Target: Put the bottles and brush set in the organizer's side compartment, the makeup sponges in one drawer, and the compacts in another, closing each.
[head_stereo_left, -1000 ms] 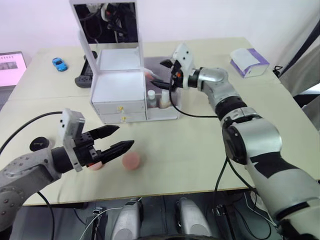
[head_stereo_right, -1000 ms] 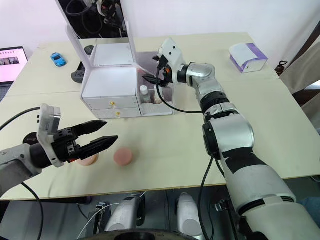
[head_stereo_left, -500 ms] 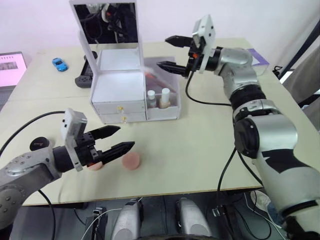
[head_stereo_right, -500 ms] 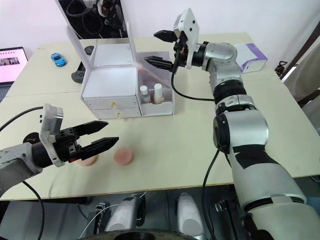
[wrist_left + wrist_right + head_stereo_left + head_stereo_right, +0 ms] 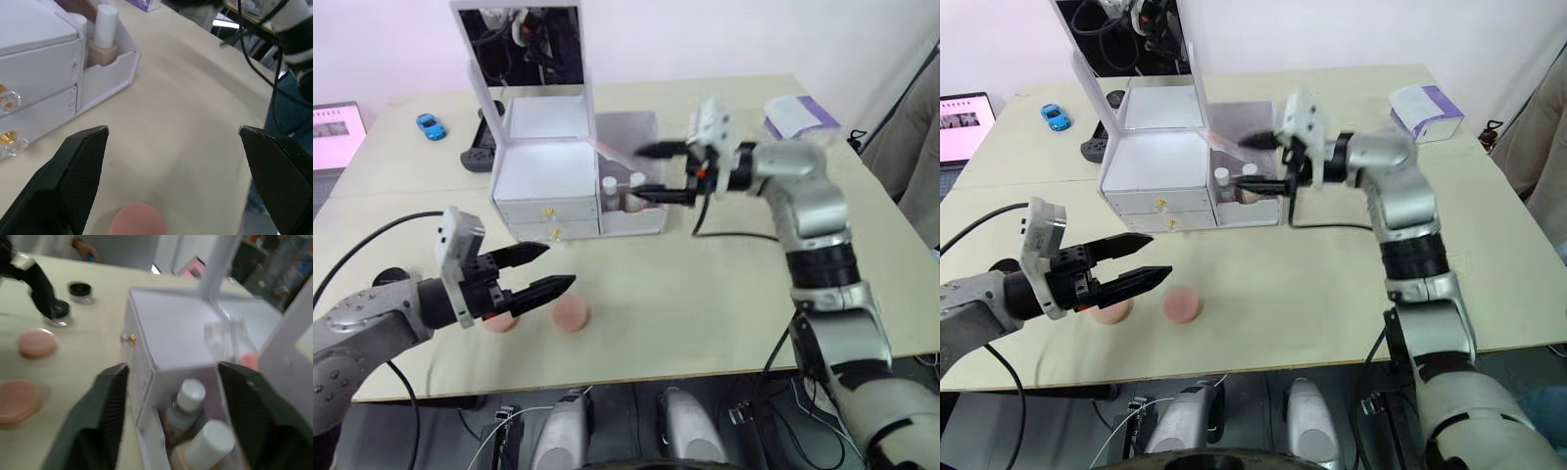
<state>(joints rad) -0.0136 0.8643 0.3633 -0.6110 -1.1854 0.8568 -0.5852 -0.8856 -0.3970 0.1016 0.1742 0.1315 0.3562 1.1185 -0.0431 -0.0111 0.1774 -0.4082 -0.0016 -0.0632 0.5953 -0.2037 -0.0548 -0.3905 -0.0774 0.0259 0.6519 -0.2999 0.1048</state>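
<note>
Your right gripper (image 5: 1268, 163) hangs with its fingers spread and empty, just beside the organizer's side compartment (image 5: 644, 211), where two bottles (image 5: 188, 401) already stand upright. A pale translucent package, possibly the brush set, leans in that compartment behind them, but you cannot be sure from here. The white organizer (image 5: 548, 166) has its mirrored lid raised and both drawers (image 5: 548, 220) shut.

Your left gripper (image 5: 536, 274) is also wide apart and holding nothing, well above the table (image 5: 705, 294), with two pink makeup sponges (image 5: 571, 314) near its tips. Two dark compacts (image 5: 78, 289) lie further out on the robot's left.

Watch these risks:
- The right fingers are close to the bottle caps; a sideways sweep could tip a bottle or shove the light organizer along the table.
- The sponges are soft and low; closing the left fingers too high may pinch air, and too low may scrape the table and flick a sponge away.
- Neither drawer is open yet, so carrying a sponge over first leaves you nowhere to drop it.
</note>
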